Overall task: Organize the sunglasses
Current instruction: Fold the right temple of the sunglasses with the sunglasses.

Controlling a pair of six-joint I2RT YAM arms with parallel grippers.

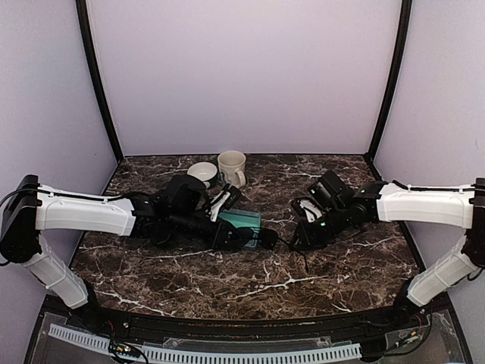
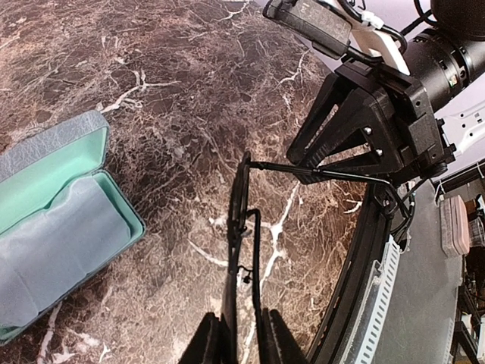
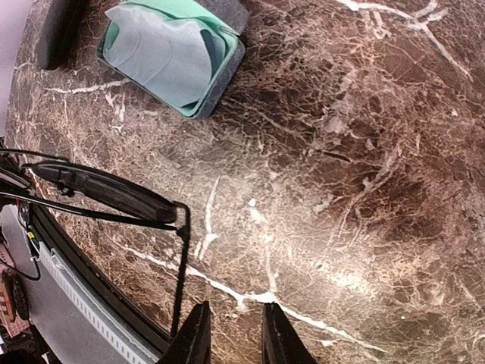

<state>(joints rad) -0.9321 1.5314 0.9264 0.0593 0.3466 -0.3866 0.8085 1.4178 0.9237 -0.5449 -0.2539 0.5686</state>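
Note:
My left gripper [image 2: 244, 318] is shut on the thin black wire-framed sunglasses [image 2: 241, 197] and holds them above the marble table, near its middle [image 1: 267, 240]. One slim arm of the glasses sticks out sideways to my right gripper [image 2: 371, 129]. In the right wrist view the glasses [image 3: 106, 193] hang at the left and that arm runs down just outside the left finger [image 3: 193, 334]. My right gripper [image 3: 233, 315] is open with nothing between its fingers. The dark brownish pair is not in view.
The grey-blue case [image 1: 244, 221] lies open, teal lining up, just behind my left gripper's fingers. A dark part of my left gripper shows beside it. A cream mug [image 1: 232, 167] and a white cup [image 1: 201, 173] stand at the back. The table's front edge [image 2: 356, 280] is close.

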